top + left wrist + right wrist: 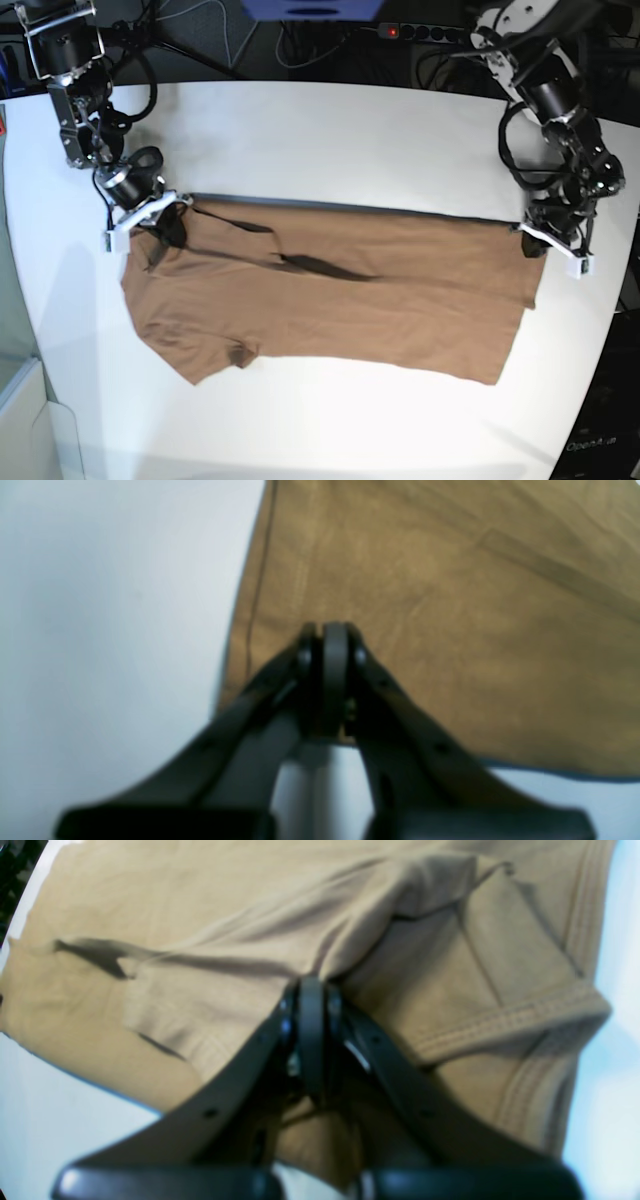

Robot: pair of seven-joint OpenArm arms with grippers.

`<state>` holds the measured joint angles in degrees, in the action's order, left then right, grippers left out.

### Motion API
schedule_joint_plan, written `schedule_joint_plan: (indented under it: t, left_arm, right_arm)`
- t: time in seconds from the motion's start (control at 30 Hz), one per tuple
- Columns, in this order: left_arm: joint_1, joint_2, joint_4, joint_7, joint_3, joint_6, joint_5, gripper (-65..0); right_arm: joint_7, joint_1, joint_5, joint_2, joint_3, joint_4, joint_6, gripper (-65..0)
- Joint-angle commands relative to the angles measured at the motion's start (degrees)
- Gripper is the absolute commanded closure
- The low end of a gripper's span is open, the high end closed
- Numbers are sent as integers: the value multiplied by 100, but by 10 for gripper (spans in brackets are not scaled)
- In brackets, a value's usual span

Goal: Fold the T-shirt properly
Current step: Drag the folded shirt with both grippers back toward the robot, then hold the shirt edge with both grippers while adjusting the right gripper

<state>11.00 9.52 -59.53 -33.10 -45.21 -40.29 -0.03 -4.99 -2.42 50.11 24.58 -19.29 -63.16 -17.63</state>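
You see the T-shirt (330, 295) spread lengthwise across the white counter (330, 140), a plain tan-brown piece with no print showing. Its far edge runs taut and nearly straight between the two arms, while the near edge sags and slants toward the front of the counter. A short sleeve (205, 360) sticks out at the near corner on the base view's left side. Dark creases and shadowed folds run across the middle of the cloth, from the left corner toward the centre.

Your right claw (165, 215) sits at the far corner on the base view's left, jaws pressed together on the T-shirt, with fabric bunched at the pinch. In the right wrist view the right claw (312, 1007) has cloth gathered around its tips, and a double-stitched hem (505, 1022) curls beside it.

Your left claw (548, 235) sits at the far corner on the base view's right, also clamped on the T-shirt edge. In the left wrist view the left claw (332, 645) is closed, with flat cloth stretching away beyond it and a seam line running near the cloth's left edge.

Both wrist views are soft and blurred, so you cannot read fine weave or stitching far from the tips. The claw bodies hide the cloth directly under them. The wrist views cut off most of the T-shirt. The neckline is hard to make out in any view.
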Motion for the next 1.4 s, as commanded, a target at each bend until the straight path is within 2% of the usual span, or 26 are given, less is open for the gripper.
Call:
schedule_joint_plan:
  t: [0.0, 0.1, 0.3, 0.67, 0.87, 1.37]
  left_arm:
    - [-111, 46, -30, -404, -2, 29, 227, -23]
    - [-287, 55, -30, -685, -2, 29, 183, -23]
    - [-780, -16, -206, -721, -11, 29, 175, -23]
    - [-1861, -517, -1515, -721, -20, 29, 175, -23]
    - [-2054, -508, -1621, -721, -20, 29, 175, -23]
    - [-2318, -517, -1709, -721, -20, 29, 166, -23]
  right_arm:
    - [-665, -132, -268, 70, -27, 78, 325, -4]
    - [-665, -141, -268, 70, -27, 105, 325, -4]
    - [-665, -255, -268, 78, -27, 87, 325, -4]
    - [-639, -572, -268, 87, -18, 69, 325, -3]
    - [82, -1020, -268, 140, -18, 69, 325, -3]
    - [1172, -2049, -268, 228, -18, 69, 325, -3]
